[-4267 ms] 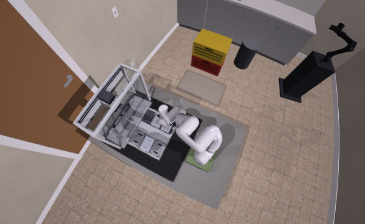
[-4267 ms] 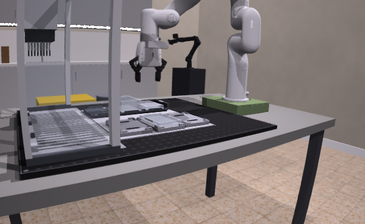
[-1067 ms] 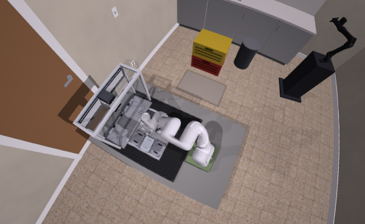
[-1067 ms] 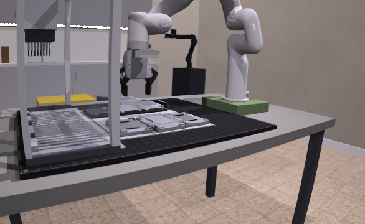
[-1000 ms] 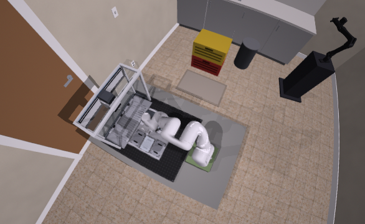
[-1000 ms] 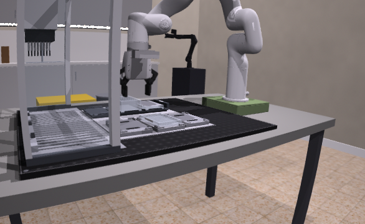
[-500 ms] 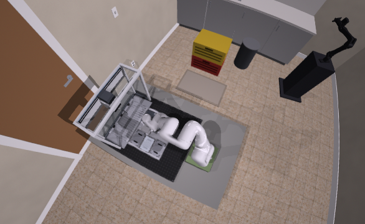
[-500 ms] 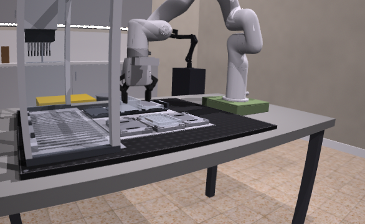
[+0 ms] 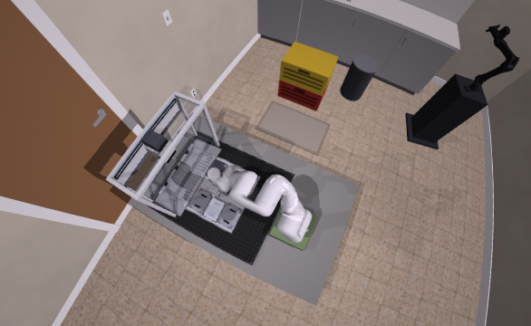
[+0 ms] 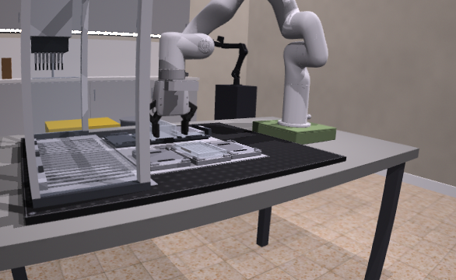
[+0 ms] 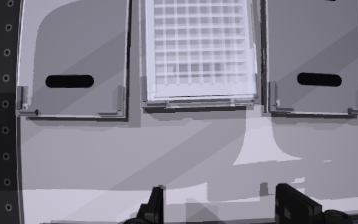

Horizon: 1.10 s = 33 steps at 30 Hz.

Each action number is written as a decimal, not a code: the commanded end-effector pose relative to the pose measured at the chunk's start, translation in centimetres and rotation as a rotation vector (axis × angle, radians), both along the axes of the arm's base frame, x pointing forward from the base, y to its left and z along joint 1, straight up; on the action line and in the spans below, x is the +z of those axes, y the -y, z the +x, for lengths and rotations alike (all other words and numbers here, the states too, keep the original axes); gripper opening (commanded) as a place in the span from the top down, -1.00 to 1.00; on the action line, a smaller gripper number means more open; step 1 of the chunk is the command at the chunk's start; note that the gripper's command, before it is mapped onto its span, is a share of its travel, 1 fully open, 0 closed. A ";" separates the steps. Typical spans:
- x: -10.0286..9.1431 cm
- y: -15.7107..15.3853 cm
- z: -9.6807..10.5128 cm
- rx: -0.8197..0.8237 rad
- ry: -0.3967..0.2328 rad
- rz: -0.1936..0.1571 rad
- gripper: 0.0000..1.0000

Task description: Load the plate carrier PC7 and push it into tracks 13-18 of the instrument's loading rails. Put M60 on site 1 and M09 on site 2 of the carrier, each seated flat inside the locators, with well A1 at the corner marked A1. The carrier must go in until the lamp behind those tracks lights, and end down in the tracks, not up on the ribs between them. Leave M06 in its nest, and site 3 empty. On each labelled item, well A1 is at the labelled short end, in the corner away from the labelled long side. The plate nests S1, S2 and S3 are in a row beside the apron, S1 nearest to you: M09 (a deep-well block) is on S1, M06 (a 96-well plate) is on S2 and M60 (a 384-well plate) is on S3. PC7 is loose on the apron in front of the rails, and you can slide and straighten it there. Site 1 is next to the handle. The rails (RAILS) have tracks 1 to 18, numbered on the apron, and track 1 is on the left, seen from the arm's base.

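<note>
Two nests are flanking M06 (image 11: 200, 47), both bare. We are holding our gripper (image 10: 170, 124) fully open, gripping nothing, low over PC7 (image 10: 177, 134)

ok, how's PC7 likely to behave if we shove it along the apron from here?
PC7 looks long, flat and rigid, so it should slide rather than tip. It lies loose on the apron, so an off-centre push would probably skew it. The open gripper stands astride the clear plate aboard; that plate might shift if jolted.
</note>
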<state>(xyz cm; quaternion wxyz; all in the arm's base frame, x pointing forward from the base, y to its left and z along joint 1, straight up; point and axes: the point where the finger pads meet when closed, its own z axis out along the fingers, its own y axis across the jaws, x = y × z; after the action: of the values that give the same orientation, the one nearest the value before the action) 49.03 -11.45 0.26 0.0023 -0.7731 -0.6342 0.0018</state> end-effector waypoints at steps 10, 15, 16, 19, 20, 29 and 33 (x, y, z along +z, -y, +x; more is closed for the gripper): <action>-0.3 0.0 0.2 0.000 0.006 0.001 -1.00; -0.7 0.0 0.2 0.000 0.006 0.001 -1.00; -0.7 0.0 0.2 0.000 0.006 0.001 -1.00; -0.8 0.0 0.2 0.000 0.006 0.001 -1.00; -0.9 0.0 0.2 0.000 0.006 0.001 -1.00; -1.5 0.0 0.2 0.000 0.006 0.001 -1.00; -1.7 0.0 0.2 0.000 0.006 0.001 -1.00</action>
<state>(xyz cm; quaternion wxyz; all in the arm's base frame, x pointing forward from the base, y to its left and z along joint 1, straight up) 49.06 -11.45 -1.47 0.0020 -0.7731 -0.6342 0.0015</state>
